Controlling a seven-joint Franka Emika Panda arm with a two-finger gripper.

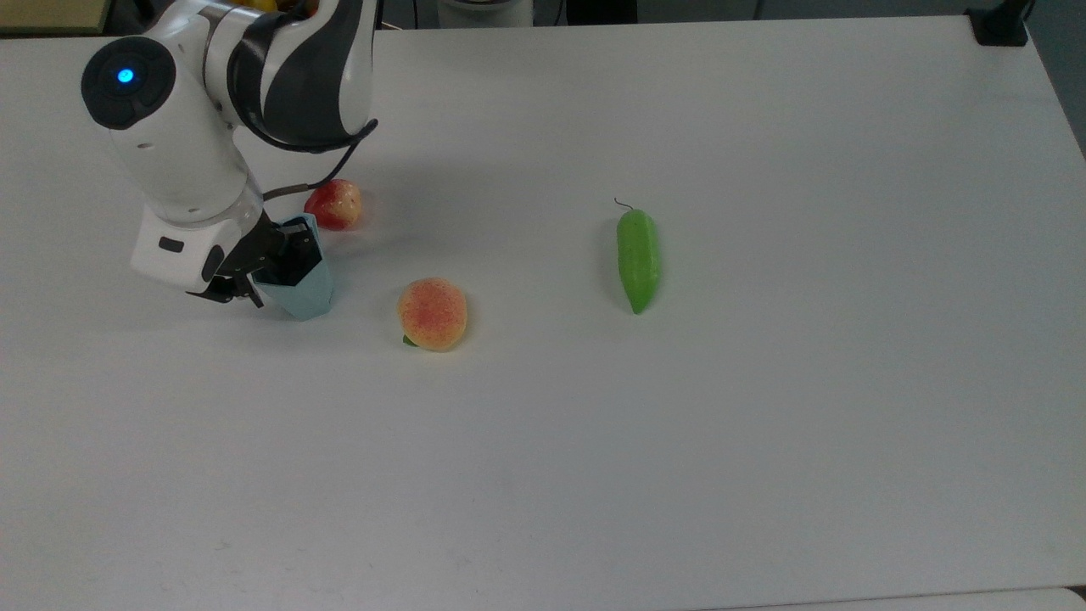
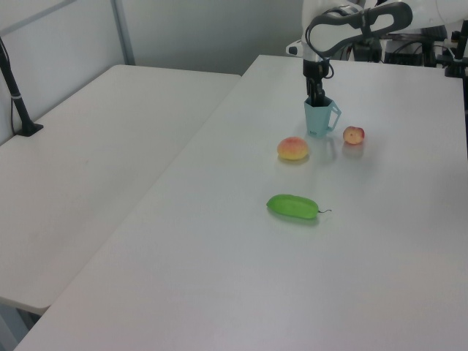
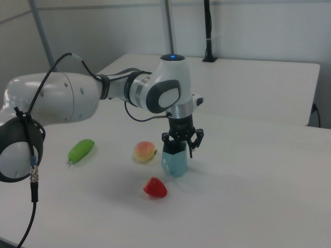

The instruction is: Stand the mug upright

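Note:
The pale blue faceted mug (image 1: 305,290) (image 2: 319,121) (image 3: 175,163) stands upright on the white table, its base on the surface and its handle toward the left view's right. My gripper (image 1: 291,255) (image 2: 315,100) (image 3: 179,146) comes down from above and is opening to release the mug's rim wall. The arm's wrist hides part of the rim in the top view.
A speckled peach (image 1: 433,314) (image 2: 292,148) lies just to the top view's right of the mug. A small red fruit (image 1: 333,204) (image 3: 155,187) sits close behind it. A green cucumber-like vegetable (image 1: 638,259) lies farther right. A black clamp post (image 1: 999,25) stands at the table's far corner.

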